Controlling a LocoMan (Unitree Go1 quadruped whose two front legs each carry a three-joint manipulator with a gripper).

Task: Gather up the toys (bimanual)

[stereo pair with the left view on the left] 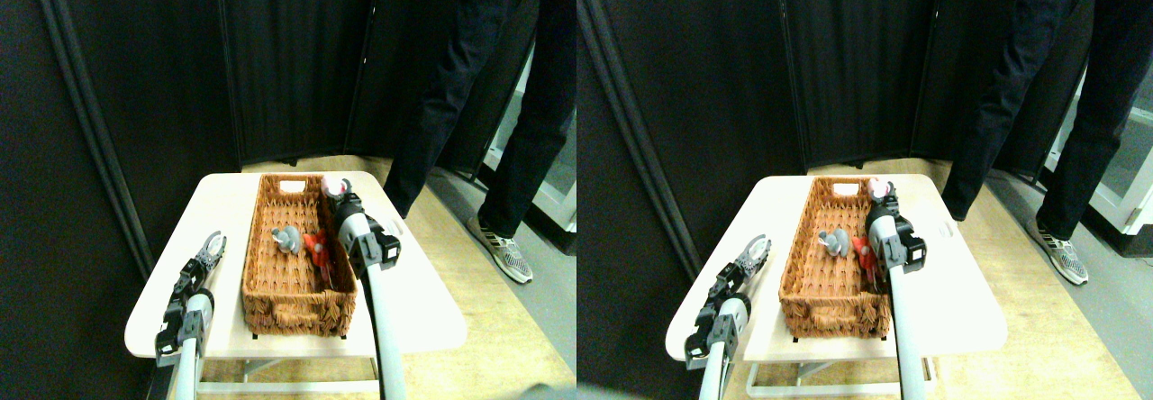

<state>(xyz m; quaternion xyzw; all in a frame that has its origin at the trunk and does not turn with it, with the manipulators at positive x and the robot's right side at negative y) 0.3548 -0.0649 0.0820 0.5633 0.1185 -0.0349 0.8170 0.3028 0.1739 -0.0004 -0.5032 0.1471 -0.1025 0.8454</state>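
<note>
Collecting is well along: small grey plush toy [286,240] and orange-red plush toy [314,247] lie inside the brown woven wicker basket [270,303] on the white desk [423,314]. Right hand [340,198] reaches a pink-and-white plush [336,186] at the basket's far rim; grip unclear. Left hand [213,246] wide, empty.

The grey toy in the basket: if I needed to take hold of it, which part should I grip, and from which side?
Grip the grey toy across its rounded body, coming straight down from above. It lies low on the floor of the wicker basket, whose walls block a sideways approach. The orange-red toy lies close on its right, so coming down slightly from the left would probably keep clear of it.
</note>
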